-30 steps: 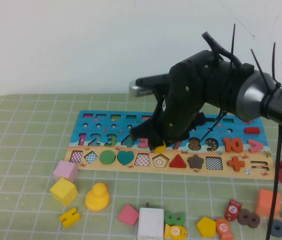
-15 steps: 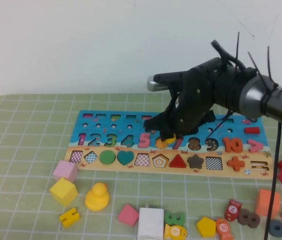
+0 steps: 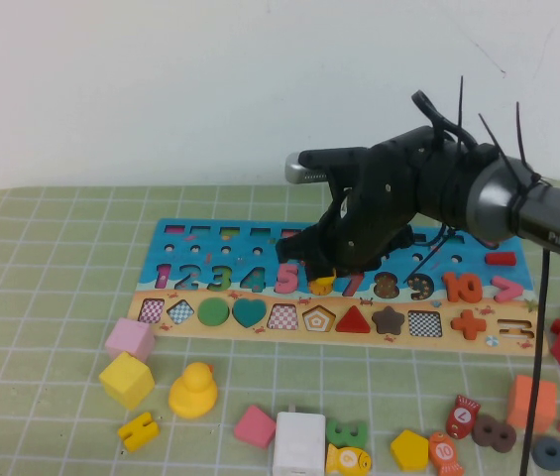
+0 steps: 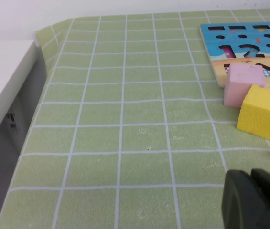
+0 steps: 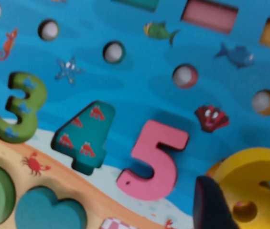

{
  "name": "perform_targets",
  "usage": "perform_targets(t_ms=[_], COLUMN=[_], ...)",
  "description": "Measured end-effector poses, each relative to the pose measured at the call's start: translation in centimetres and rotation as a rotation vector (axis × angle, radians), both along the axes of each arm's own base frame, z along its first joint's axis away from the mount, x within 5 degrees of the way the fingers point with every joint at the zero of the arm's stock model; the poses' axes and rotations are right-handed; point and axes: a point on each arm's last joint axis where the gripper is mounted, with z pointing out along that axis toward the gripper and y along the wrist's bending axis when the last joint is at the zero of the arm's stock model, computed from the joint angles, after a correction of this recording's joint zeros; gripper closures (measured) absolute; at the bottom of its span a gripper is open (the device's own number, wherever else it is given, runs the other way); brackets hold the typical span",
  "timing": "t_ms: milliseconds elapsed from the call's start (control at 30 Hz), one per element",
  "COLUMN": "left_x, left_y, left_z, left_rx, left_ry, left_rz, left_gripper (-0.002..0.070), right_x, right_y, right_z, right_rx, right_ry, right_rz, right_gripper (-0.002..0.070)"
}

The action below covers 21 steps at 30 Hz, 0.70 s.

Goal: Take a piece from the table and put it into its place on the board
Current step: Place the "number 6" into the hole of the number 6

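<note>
Right tool (image 3: 321, 278) closed on small chunky yellow wooden numeral 6 (image 5: 249, 188), low over long blue-and-tan wooden puzzle board (image 3: 200, 243), just right of pink 5 (image 5: 155, 160). Left tool (image 4: 256, 200) over near-left bench (image 4: 125, 119); grip state: closed, empty.

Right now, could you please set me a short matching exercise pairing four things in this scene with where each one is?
Things:
1. yellow wooden numeral 6
2. yellow rubber duck
3. pink wooden numeral 5
4. left gripper

Places:
A. seated in the long wooden puzzle board
B. on the mat in front of the board
C. between the right gripper fingers, over the board
D. parked over bare mat, away from the board

Pairs: 1-C, 2-B, 3-A, 4-D
</note>
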Motion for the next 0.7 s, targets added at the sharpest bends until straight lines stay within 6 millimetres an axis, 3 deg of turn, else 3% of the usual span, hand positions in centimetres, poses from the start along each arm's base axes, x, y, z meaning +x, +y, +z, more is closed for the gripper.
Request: perform_targets(t_ms=[167,700], left_x=[0.0,0.0], left_y=[0.0,0.0], left_z=[0.0,0.0], left_rx=[0.0,0.0], left_ry=[0.0,0.0], left_rz=[0.0,0.0], left_gripper=[0.0677,0.0677], right_x=[-0.06,-0.22], right_y=[0.13,0.2], right_z=[-0.87,-0.91], right_rx=[0.001,0.01], right_ry=[0.034,0.053], right_rz=[-0.003,-0.005], right_gripper=[0.0395,0.0395])
